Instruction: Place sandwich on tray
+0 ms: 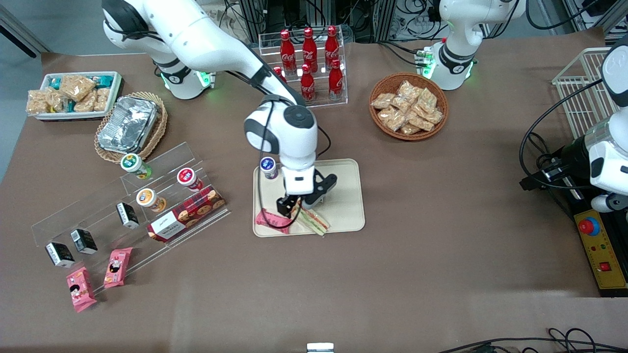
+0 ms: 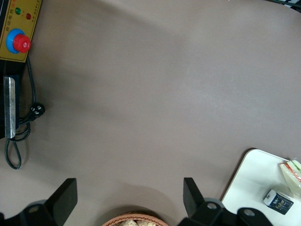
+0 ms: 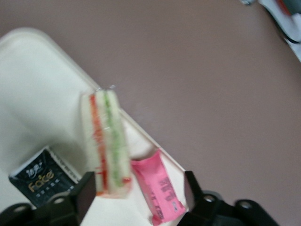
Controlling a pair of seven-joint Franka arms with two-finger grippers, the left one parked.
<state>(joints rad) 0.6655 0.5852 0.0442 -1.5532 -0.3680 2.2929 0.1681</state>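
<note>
Four items occupy the cream-beige tray [image 1: 348,196]: the sandwich [image 1: 312,220], a pink snack packet [image 1: 271,221], a small purple-lidded cup [image 1: 269,167], and a small black packet [image 3: 41,176] visible in the wrist views. The sandwich rests at the tray edge nearest the front camera, its red, green and yellow filling layers exposed along one side, with one corner at or just over the rim. The pink snack packet lies just beside the sandwich, toward the working arm's end of the table. The black packet lies just beside the sandwich on its opposite flank.

The gripper [image 1: 294,206] hangs directly above the sandwich. Its two fingers [image 3: 84,193] stand spread apart, wider than the sandwich. No item is clamped between them. Whether either finger touches the wrapper cannot be determined.

The purple-lidded cup stands upright at the tray corner farther from the front camera.
</note>
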